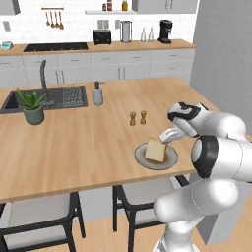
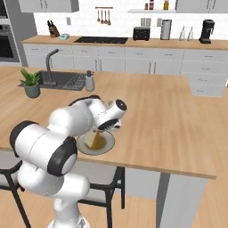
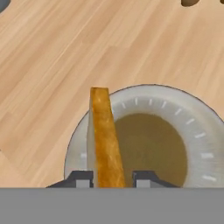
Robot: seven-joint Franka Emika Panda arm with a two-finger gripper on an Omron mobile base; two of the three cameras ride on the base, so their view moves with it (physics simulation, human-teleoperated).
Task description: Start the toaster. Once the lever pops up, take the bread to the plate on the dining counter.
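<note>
Over the near edge of the dining counter (image 1: 88, 142), the gripper (image 3: 113, 178) hangs just above the plate (image 3: 192, 131) with the bread (image 3: 105, 135) standing on edge between its two tips. In the hand view the slice rises from between the dark fingertips (image 3: 81, 178), its tan-brown crust facing the camera and its lower corner down on the plate's left side. A narrow gap seems to show between each tip and the crust, yet whether the jaws have let go or are gripping lightly cannot be told from these pictures. From the left base view the bread (image 1: 155, 150) leans at a tilt over the plate (image 1: 170, 160), pale face toward the camera, with the white hand just above it.

As a judgement, the toast is light, stiff and dry, so it needs little force. It is also thin and brittle: a hard pinch would crack the crust or crumble the face. Holding it across its thickness near the top edge, as the tips stand now, looks like the sound choice. Balanced on edge, it would likely tip flat onto the plate once freed, which suits the task.

The toaster (image 1: 101, 36) sits far back on the wall-side counter.
</note>
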